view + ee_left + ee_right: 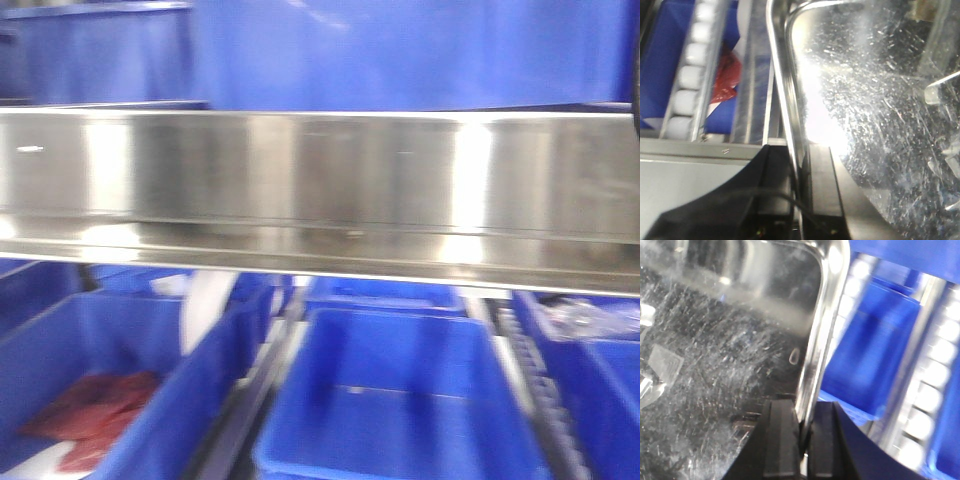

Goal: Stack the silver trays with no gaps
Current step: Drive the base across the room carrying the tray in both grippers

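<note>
A silver tray fills both wrist views, its scratched shiny floor facing the cameras. In the left wrist view my left gripper [797, 150] is shut on the tray's [865, 110] left rim, one black finger on each side of the thin edge. In the right wrist view my right gripper [802, 405] is shut on the tray's [730, 350] right rim near a rounded corner. Neither gripper shows in the front view. A long shiny steel band [320, 180] crosses that blurred view. I cannot tell whether it is a tray or the shelf rail.
Blue bins stand below: one empty [400, 400], one at left holding a red bag [95, 410]. White roller tracks run beside the tray, left [690, 75] and right [935, 365]. Another blue bin [870, 350] lies right of the tray. A grey ledge [685, 150] lies below the left gripper.
</note>
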